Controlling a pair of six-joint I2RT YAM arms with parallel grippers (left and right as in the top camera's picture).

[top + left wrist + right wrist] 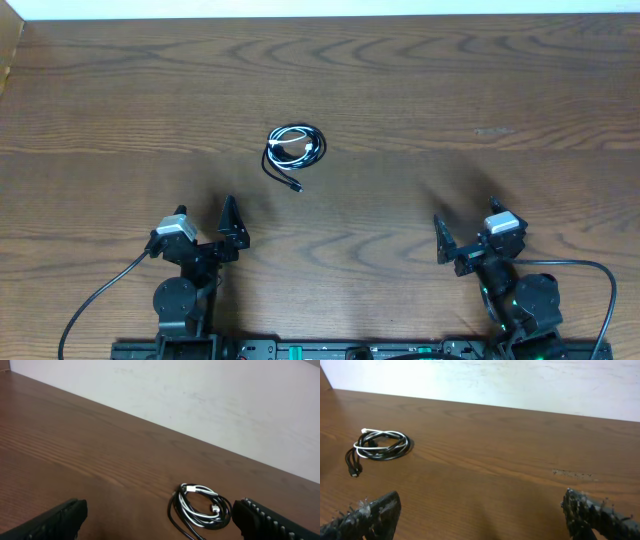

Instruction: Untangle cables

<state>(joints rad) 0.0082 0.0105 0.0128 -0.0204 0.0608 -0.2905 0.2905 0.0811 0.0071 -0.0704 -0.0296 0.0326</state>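
The cables (pixel 294 148) lie in one small coil near the middle of the table, a white cord (pixel 198 491) looped inside a black cord (pixel 175 517). One black plug end (pixel 297 187) trails toward the arms. In the left wrist view the coil sits low and right, close to the right finger (pixel 267 522). In the right wrist view the coil (pixel 380 445) lies far off at the left. My left gripper (pixel 208 218) (pixel 160 525) and right gripper (pixel 467 222) (pixel 481 517) are held well above the table near the front edge, both open with nothing between the fingers.
The wooden table (pixel 450 90) runs back to a pale wall (pixel 520 380). Thick black wires (pixel 95 300) (pixel 600 290) loop from each gripper toward the front corners. A scuffed mark (pixel 572 474) shows on the wood at the right.
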